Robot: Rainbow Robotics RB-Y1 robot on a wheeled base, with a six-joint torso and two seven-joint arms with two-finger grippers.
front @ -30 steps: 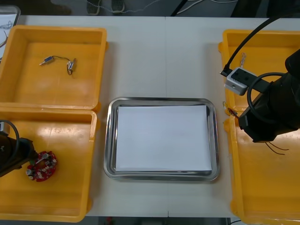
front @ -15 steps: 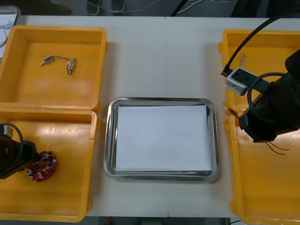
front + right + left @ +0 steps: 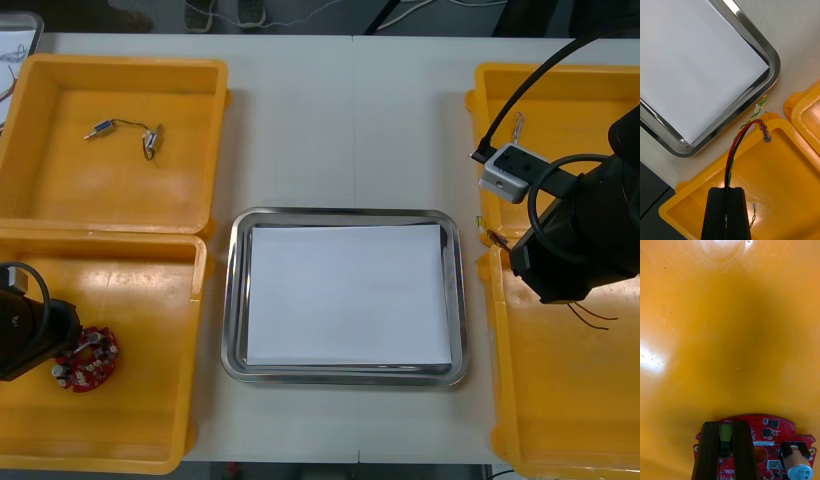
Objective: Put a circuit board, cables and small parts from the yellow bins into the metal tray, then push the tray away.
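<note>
From above, the metal tray (image 3: 232, 300) lies mid-table between the bins, with a white sheet (image 3: 345, 295) inside and nothing on it. On my left, the far yellow bin (image 3: 60, 180) holds a thin dark cable (image 3: 125, 130) with small metal parts at its ends. The near left bin (image 3: 140, 400) holds the round red circuit board (image 3: 85, 360), and my left arm (image 3: 25, 335) reaches in right at the board's edge. My right arm (image 3: 585, 235) hangs over the two right bins (image 3: 560, 410) where they meet, just beside the tray's right rim, and thin wires (image 3: 592, 314) trail out from under it.

At my right wrist, my right pincer (image 3: 729, 189) is clamped on a red and black cable (image 3: 738, 144), which rises from between the fingers and ends in a small grey tip. Twisted yellow-green strands (image 3: 755, 114) run along with it. Below lies an orange bin (image 3: 790, 176) holding a short loose wire (image 3: 753, 212). The tray's rounded corner sits just beyond that bin's rim.

At my left wrist, my left pincer (image 3: 725, 425) is closed on a green part (image 3: 725, 435) of the circuit board, which lies on the bare orange floor (image 3: 730, 333) of its bin.
</note>
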